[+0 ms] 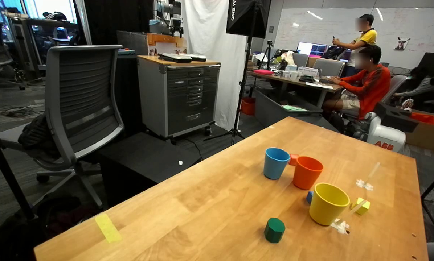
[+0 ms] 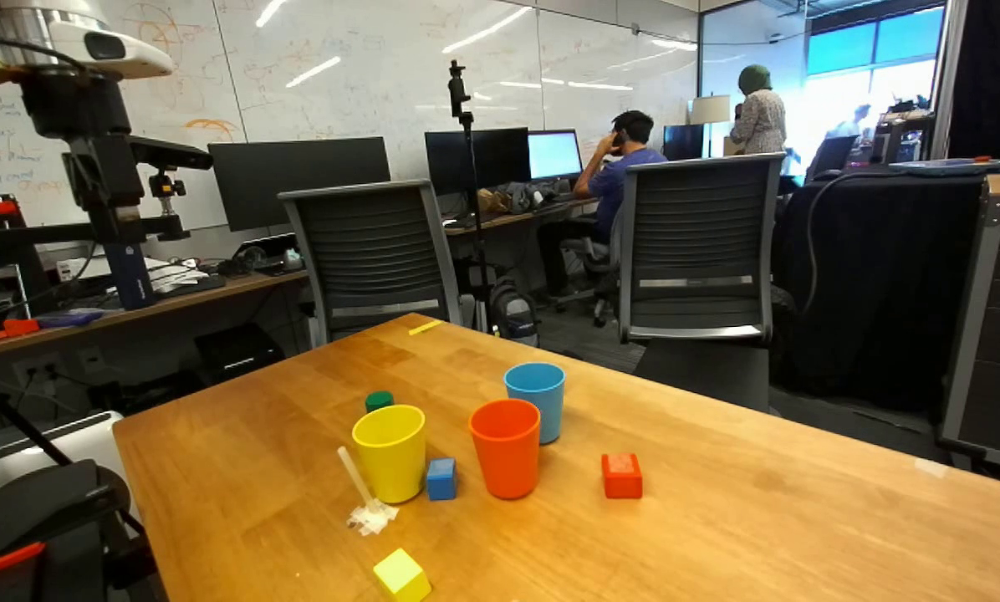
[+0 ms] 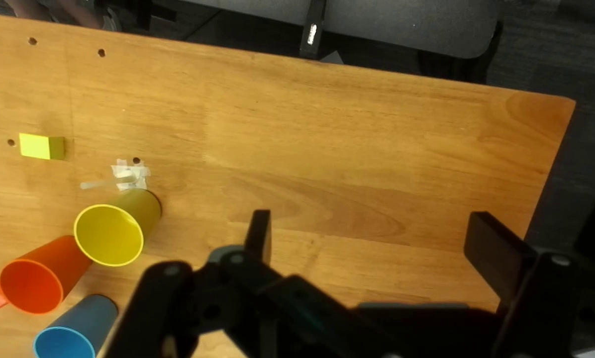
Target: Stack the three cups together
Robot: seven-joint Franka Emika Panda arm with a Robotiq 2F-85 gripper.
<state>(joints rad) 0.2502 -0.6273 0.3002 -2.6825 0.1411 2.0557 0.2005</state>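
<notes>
The orange cup stands between the blue cup and the yellow cup, as both exterior views show; all three are upright on the wooden tabletop, with the mouths upward, near to one another but apart, each on its own base.

In the wrist view the jaws are spread wide, with the two fingers well apart; between them one sees the wood of the tabletop; the cups are all at the left of the jaws, and the blue one is partly cut by the lower edge of this view.

In an exterior view a blue block is just beside the yellow cup, on the side toward the orange cup, but if they touch I cannot tell; a red block lies to the right of the orange cup there, and a yellow block lies nearer to the camera; a green block stands behind the yellow cup, partly hidden by it; a pale stick rises tilted beside the yellow cup, from a patch of white tape; a strip of yellow tape is stuck near a corner of the tabletop, well apart from the cups.
</notes>
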